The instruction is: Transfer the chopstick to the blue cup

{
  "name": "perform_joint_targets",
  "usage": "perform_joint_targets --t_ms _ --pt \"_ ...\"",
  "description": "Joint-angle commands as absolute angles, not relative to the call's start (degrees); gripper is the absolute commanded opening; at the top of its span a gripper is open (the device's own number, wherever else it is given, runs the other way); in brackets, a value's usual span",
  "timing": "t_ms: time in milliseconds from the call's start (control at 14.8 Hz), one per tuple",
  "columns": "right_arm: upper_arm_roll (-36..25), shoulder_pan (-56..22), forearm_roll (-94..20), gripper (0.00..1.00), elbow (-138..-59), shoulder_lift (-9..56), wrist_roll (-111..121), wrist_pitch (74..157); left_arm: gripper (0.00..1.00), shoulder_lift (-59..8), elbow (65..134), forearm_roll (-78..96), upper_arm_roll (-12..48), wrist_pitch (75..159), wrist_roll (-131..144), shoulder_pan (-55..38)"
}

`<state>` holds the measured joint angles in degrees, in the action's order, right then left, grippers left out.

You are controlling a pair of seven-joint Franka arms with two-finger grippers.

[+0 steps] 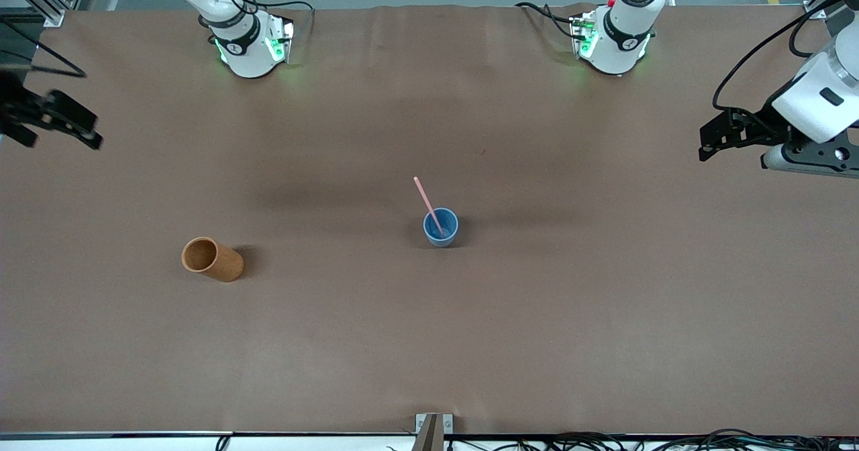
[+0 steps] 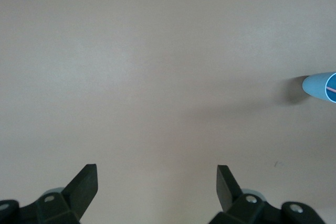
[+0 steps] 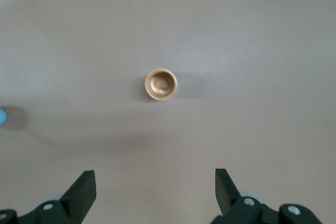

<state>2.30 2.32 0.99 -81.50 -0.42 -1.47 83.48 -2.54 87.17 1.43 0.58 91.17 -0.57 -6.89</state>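
The blue cup [image 1: 441, 227] stands upright near the middle of the table. The pale pink chopstick [image 1: 427, 203] stands in it, leaning against the rim with its upper end sticking out. The cup also shows at the edge of the left wrist view [image 2: 321, 86]. My left gripper [image 1: 713, 143] is open and empty, raised over the left arm's end of the table. My right gripper [image 1: 77, 129] is open and empty, raised over the right arm's end. Both are well away from the cup. Their open fingers show in the wrist views [image 2: 156, 182] [image 3: 155, 184].
An orange-brown cylindrical cup [image 1: 211, 258] stands toward the right arm's end of the table, a little nearer the front camera than the blue cup. It shows from above in the right wrist view [image 3: 161, 84]. The table [image 1: 604, 317] has a brown cover.
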Motion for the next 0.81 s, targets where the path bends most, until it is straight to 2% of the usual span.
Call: perform_joint_targets --t_ms 0,742 --pt "0.53 2.20 -0.18 1.00 -84.29 -2.73 3.15 83.50 1.00 -3.25 85.87 1.93 0.79 91.32 -0.26 -6.77" --pt "0.62 2.55 0.62 1.00 -83.50 -2.64 3.17 81.04 1.00 -3.51 85.78 1.93 0.79 91.23 -0.35 -6.50"
